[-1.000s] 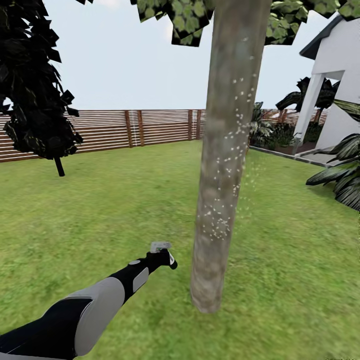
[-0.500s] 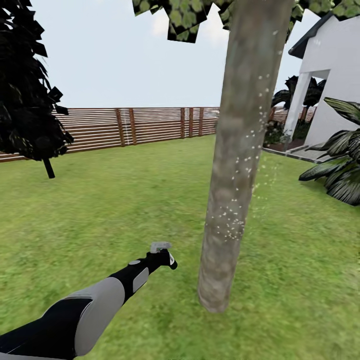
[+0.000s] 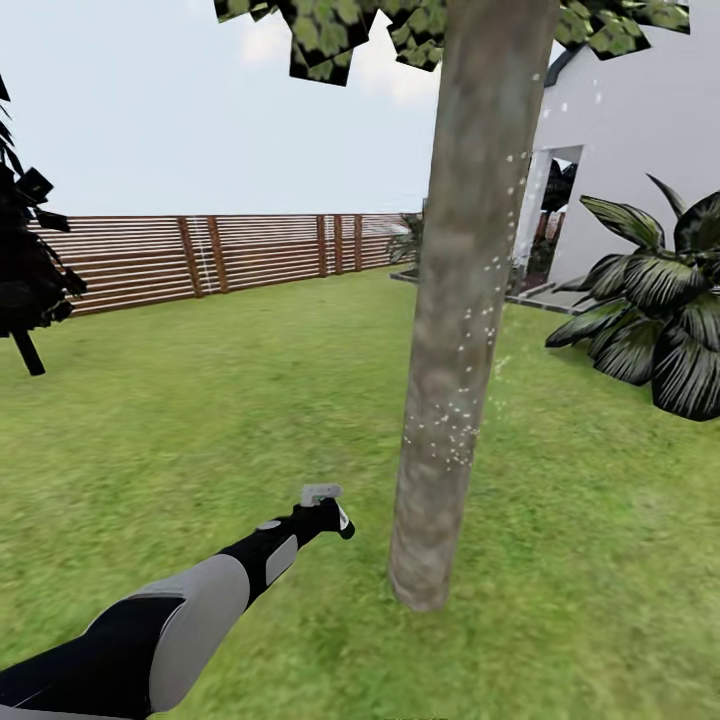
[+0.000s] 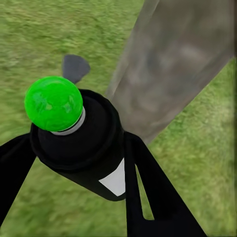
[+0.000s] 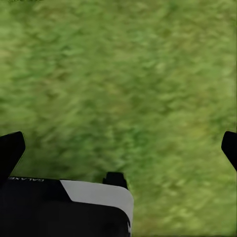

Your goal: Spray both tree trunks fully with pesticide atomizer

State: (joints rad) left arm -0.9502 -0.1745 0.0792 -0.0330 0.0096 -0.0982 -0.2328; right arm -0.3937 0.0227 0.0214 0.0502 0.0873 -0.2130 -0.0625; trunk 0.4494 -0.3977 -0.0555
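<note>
Setting: green lawn [image 3: 200, 420] bounded by a brown slatted wooden fence [image 3: 250, 255], white house [image 3: 640, 150] at the right with broad-leaved plants [image 3: 660, 330] in front of it.

Head view: tree trunk [image 3: 465, 300] stands upright on the grass, centre-right, blocky green canopy [image 3: 330, 30] at the top edge. White pesticide specks [image 3: 450, 435] dot the trunk's right side, densest low down, thinner higher up; a few float just beside it over the grass. Left arm [image 3: 180, 620] reaches forward and low from the bottom left corner. Left gripper [image 3: 325, 515] sits near the trunk's base, not touching it, carrying the pesticide atomizer [image 3: 321, 494].

Left wrist view: adds the grip. Both dark fingers [image 4: 148, 192] clamp the black bottle body with white label; a bright green ball tops it. The trunk [image 4: 173, 64] is close behind.

Right wrist view: blurred grass [image 5: 123, 84]; right gripper [image 5: 121, 148] fingertips far apart at the frame edges, spread wide, nothing between them.
</note>
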